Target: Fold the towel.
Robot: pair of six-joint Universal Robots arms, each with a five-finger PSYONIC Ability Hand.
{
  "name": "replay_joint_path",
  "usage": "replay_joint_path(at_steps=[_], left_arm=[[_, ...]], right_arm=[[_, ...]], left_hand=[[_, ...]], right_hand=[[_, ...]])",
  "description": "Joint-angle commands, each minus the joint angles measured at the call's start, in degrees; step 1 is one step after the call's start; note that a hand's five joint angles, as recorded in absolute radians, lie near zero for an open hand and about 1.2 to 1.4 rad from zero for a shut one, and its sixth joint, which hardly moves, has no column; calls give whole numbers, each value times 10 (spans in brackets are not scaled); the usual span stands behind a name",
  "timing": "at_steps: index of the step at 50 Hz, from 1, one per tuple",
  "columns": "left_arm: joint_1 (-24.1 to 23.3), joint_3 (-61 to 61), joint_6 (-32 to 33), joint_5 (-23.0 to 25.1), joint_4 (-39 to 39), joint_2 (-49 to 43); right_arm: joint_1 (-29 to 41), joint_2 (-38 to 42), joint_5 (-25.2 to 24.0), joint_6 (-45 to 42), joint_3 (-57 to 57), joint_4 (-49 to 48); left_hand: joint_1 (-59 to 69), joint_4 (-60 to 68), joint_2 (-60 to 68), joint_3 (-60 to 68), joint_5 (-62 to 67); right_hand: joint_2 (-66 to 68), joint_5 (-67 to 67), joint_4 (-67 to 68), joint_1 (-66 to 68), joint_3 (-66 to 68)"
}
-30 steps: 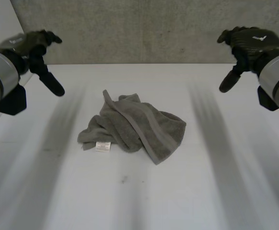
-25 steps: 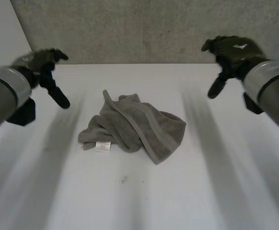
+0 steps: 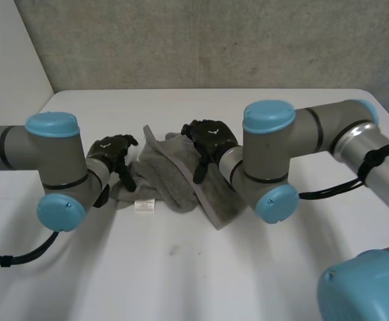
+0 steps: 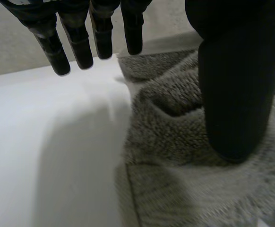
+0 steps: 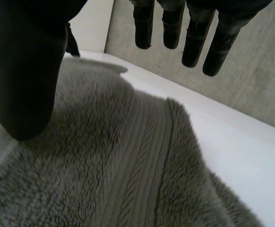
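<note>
Both arms have swung down and in. The left hand point(image 3: 112, 152) is now at the 9 o'clock edge of the bunched towel point(image 3: 174, 184), mid-counter point(image 3: 181, 267). The right hand point(image 3: 208, 139) is over its 1 o'clock part. Both are wide open, holding nothing. Grabbing looks next.

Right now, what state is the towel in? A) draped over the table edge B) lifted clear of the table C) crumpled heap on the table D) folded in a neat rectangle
C: the towel lies bunched on the table, left hand at its edge, right hand over it.
</note>
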Motion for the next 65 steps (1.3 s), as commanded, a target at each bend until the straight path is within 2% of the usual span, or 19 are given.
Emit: replay_joint_path(at_steps=[1, 2, 3, 7, 10, 18, 20, 23, 25, 31, 33, 34, 35, 42, 44, 47, 53, 57, 65], left_arm=[[-1, 0, 0, 20, -4, 1], [-2, -4, -1, 19, -4, 6], [-6, -7, 0, 14, -4, 15], [-10, -17, -1, 15, -6, 48], [-13, -40, 0, 16, -9, 86], [-23, -141, 1, 20, -27, 206], [-25, -166, 1, 21, -26, 230], [-32, -219, 1, 22, -27, 263], [-38, -245, 1, 23, -28, 274], [-84, -341, 1, 23, -26, 300], [-94, -358, 1, 23, -27, 303], [-103, -371, 1, 23, -27, 305], [-111, -380, 1, 23, -27, 306], [-122, -381, 1, 21, -28, 323], [-121, -375, 1, 21, -28, 332], [-117, -370, 1, 19, -25, 347], [-102, -370, 1, 16, -22, 352], [-88, -382, 3, 16, -24, 351], [-66, -424, 21, 16, -24, 353]], right_arm=[[4, 46, 35, 2, -53, -1], [4, 46, 36, 2, -53, -1], [7, 39, 61, -1, -58, -3], [7, 2, 93, -1, -67, 1], [-2, -48, 88, -9, -54, 7], [-73, -213, 4, -93, 106, 127], [-111, -290, -18, -156, 223, 143], [-129, -325, -31, -193, 286, 143], [-162, -378, -57, -271, 398, 148], [-208, -420, -93, -403, 537, 187], [-232, -426, -90, -492, 580, 224], [-232, -426, -90, -492, 580, 224], [-234, -427, -93, -505, 579, 228], [-238, -450, -98, -339, 513, 152], [-231, -467, -103, -251, 490, 126], [-214, -470, -102, -206, 476, 114], [-157, -438, -95, -198, 449, 88], [-83, -353, -68, -195, 363, 94], [-44, -221, -34, -207, 222, 147]], left_hand=[[294, 294, 294, 294, 293], [457, 457, 457, 457, 456], [527, 527, 527, 527, 526], [626, 626, 626, 626, 625], [627, 627, 626, 627, 626], [627, 627, 626, 627, 626], [627, 627, 626, 627, 626], [627, 627, 626, 627, 626], [627, 627, 626, 627, 626], [627, 627, 626, 627, 626], [627, 627, 626, 627, 626], [627, 627, 626, 627, 626], [627, 627, 626, 627, 626], [624, 623, 623, 624, 623], [597, 597, 596, 597, 596], [528, 528, 527, 528, 527], [224, 224, 224, 224, 223], [71, 70, 70, 71, 70], [55, 55, 55, 55, 54]], right_hand=[[485, 492, 483, 496, 488], [487, 494, 485, 498, 490], [636, 644, 635, 648, 640], [638, 645, 636, 649, 641], [638, 645, 636, 649, 641], [638, 645, 636, 649, 641], [638, 645, 636, 649, 641], [638, 645, 636, 649, 641], [638, 645, 636, 649, 641], [638, 645, 636, 649, 641], [82, 89, 80, 93, 85], [78, 86, 77, 90, 82], [-62, -55, -64, -51, -59], [-62, -55, -64, -51, -59], [-62, -55, -64, -51, -59], [-62, -55, -64, -51, -59], [-62, -55, -64, -51, -59], [-62, -55, -64, -51, -59], [-62, -55, -64, -51, -59]])
